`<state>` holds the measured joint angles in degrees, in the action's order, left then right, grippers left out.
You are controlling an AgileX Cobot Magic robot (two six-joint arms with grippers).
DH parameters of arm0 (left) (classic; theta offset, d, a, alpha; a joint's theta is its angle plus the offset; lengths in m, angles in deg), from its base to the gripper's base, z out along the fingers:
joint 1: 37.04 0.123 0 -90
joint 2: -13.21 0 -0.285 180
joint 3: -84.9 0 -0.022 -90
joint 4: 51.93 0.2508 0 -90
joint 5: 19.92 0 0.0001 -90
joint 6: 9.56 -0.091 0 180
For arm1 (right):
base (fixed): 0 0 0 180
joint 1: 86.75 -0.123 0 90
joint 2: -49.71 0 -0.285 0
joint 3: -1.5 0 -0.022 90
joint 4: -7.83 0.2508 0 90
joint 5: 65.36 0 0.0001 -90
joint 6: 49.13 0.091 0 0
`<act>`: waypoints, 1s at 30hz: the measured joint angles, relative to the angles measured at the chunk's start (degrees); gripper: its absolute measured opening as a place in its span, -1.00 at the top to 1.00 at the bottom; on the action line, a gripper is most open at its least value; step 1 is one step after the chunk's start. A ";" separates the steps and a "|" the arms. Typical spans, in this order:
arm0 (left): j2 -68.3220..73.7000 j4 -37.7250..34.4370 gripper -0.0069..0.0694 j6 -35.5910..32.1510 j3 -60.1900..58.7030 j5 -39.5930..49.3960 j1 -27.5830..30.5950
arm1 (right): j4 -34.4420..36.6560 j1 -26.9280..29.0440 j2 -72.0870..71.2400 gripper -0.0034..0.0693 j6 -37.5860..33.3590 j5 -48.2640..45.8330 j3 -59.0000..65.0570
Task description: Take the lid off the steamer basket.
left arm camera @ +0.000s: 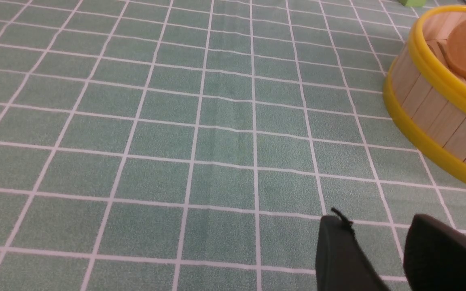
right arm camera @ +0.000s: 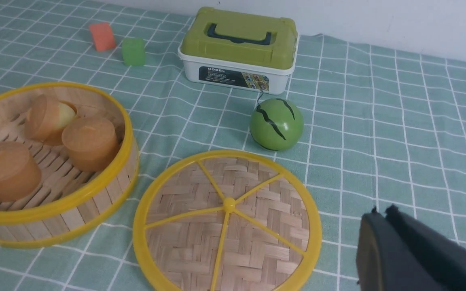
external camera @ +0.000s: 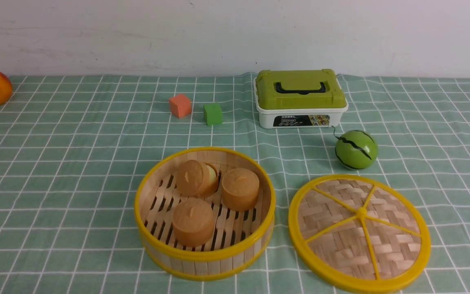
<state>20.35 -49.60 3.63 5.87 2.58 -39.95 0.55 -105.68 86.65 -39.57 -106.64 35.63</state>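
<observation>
The lid (external camera: 359, 232) lies flat on the checked tablecloth (external camera: 76, 171) near the bench's front edge, right of centre. It sits just beside the steamer basket (external camera: 206, 256) without touching it. The basket stands uncovered at the middle of the front edge, with 3 brown buns (external camera: 193, 220) on its slatted floor. By this showing the removal step looks done, and the next move appears to call for little beyond keeping both arms clear of the 2 pieces. Neither arm appears in the front view. The left gripper (left arm camera: 378, 226) hangs low over bare cloth beside the basket's wall, its 2 fingers parted and holding nothing. The right gripper (right arm camera: 382, 211) sits above the cloth near the lid's rim, fingertips drawn together and empty.
</observation>
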 joint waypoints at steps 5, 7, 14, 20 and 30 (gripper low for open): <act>0.00 0.00 0.19 0.00 0.00 0.00 0.00 | 0.57 0.00 -0.41 0.94 -0.06 1.27 1.73; 0.00 0.00 0.19 0.00 0.00 0.00 0.00 | 1.18 0.00 -1.30 0.93 -0.47 2.99 3.69; 0.00 0.00 0.19 0.00 0.00 0.00 0.00 | 6.54 7.19 -11.31 0.92 -4.51 18.56 20.87; 0.00 0.00 0.19 0.00 0.00 0.00 0.00 | 13.35 18.89 -22.28 0.93 -8.79 21.09 34.09; 0.00 0.00 0.19 0.00 0.00 0.00 0.00 | 13.51 21.34 -29.72 0.93 -9.16 20.47 44.35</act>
<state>20.35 -49.60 3.63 5.87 2.58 -39.95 14.06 -84.34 56.93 -48.73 -86.17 79.98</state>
